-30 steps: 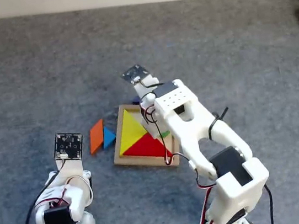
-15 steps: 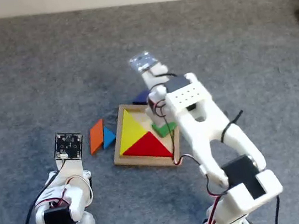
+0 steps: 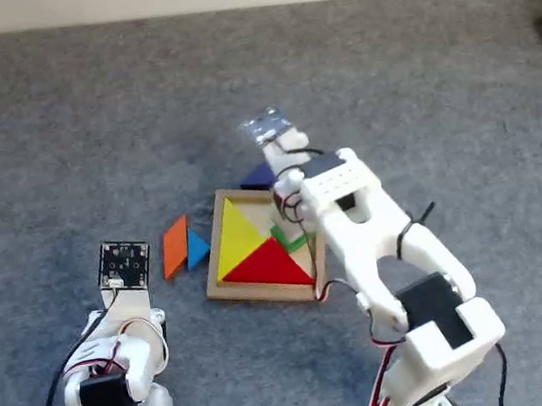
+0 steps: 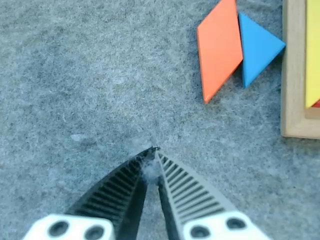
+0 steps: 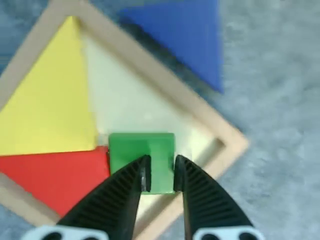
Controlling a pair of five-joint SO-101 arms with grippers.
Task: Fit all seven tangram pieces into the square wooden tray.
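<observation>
The square wooden tray (image 3: 264, 293) holds a yellow triangle (image 3: 237, 236), a red triangle (image 3: 267, 262) and a green square (image 3: 291, 236). My right gripper (image 5: 160, 165) hangs over the green square (image 5: 140, 147), fingers a narrow gap apart; I cannot tell if they touch it. A dark blue triangle (image 3: 259, 176) lies just beyond the tray's far edge. An orange parallelogram (image 4: 218, 47) and a light blue triangle (image 4: 257, 47) lie on the carpet left of the tray (image 4: 292, 100). My left gripper (image 4: 154, 151) is shut and holds nothing, low over the carpet, short of both pieces.
Grey carpet (image 3: 417, 92) covers the whole table. The right arm (image 3: 378, 248) reaches over the tray's right side and hides part of it. The left arm (image 3: 113, 372) stays at the near left. A pale bare patch of tray floor (image 5: 135, 100) lies beside the yellow triangle (image 5: 50, 105).
The right arm moved a little to the right, then slightly back, uncovering more of the green square in the tray's right part. The left arm has not moved.
</observation>
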